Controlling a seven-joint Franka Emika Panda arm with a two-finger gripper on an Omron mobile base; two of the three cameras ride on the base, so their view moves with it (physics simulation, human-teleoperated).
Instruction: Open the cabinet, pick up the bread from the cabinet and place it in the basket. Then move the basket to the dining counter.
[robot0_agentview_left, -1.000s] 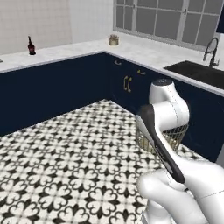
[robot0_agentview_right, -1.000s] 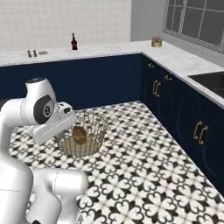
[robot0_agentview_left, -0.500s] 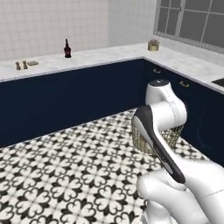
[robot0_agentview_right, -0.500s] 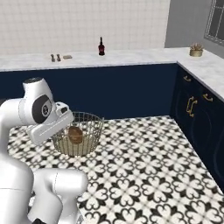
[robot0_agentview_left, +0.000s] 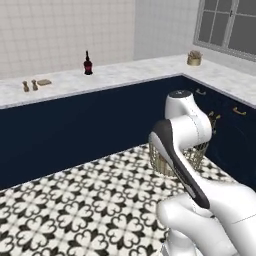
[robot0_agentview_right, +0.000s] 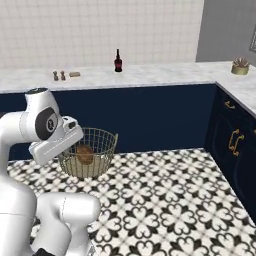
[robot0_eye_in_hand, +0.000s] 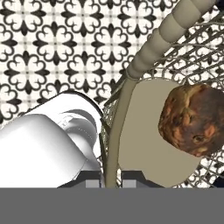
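Observation:
My gripper (robot0_eye_in_hand: 107, 181) is shut on the wire rim of the tan-brass basket (robot0_eye_in_hand: 153, 48), and the rim runs up between the two fingertips. The basket (robot0_agentview_right: 95, 150) hangs above the patterned floor, close in front of my arm; part of it shows behind the forearm (robot0_agentview_left: 196, 152). The brown bread (robot0_eye_in_hand: 192, 120) lies on the basket's flat bottom, also seen through the mesh (robot0_agentview_right: 84, 154). Ahead stands the dining counter (robot0_agentview_left: 115, 75) (robot0_agentview_right: 160, 75), marbled white on a navy base against a white tiled wall. The cabinet is out of view.
A dark bottle (robot0_agentview_left: 88, 64) (robot0_agentview_right: 118, 61) and two small shakers (robot0_agentview_left: 29, 86) (robot0_agentview_right: 59, 76) stand on the counter. A small brass pot (robot0_agentview_left: 194, 58) (robot0_agentview_right: 240, 66) sits at the corner. Navy drawers with brass pulls (robot0_agentview_right: 235, 142) line the right side. Open tiled floor (robot0_agentview_left: 75, 200) lies ahead.
The whole picture has slid to the right, so the base has turned left toward the bottle counter. The basket with the bread stays in my grip, unchanged against the arm.

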